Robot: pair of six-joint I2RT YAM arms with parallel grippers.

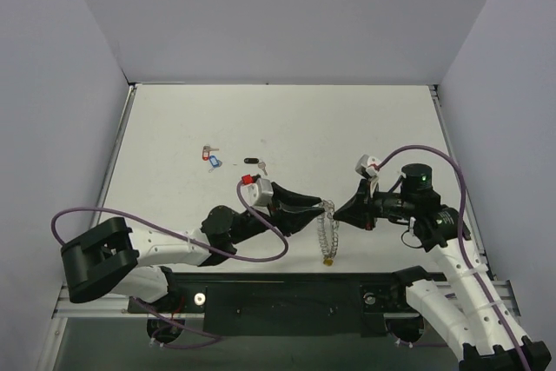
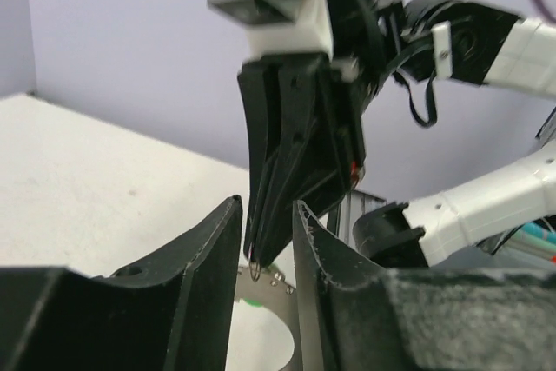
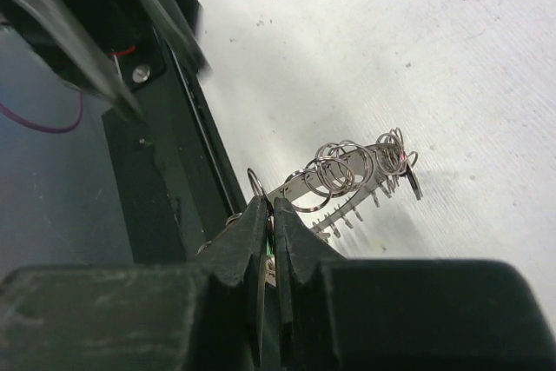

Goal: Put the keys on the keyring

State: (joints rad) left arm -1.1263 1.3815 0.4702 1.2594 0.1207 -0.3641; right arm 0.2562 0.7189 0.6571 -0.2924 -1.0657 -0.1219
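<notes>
The keyring (image 1: 327,228) hangs between the arms, its rim pinched tight by the right gripper (image 3: 270,204) — the left gripper (image 2: 267,206) stands spread around that pinch. It looks stiff, light and slippery, so the flat rim seems the best hold. The keys (image 1: 211,159) lie close together on the table (image 1: 365,123).

Keyring (image 1: 327,232) hangs at centre frame, my left gripper (image 1: 320,206) left of it, right gripper (image 1: 337,212) right; keys (image 1: 211,157) lie upper left on the bench (image 1: 347,128).
</notes>
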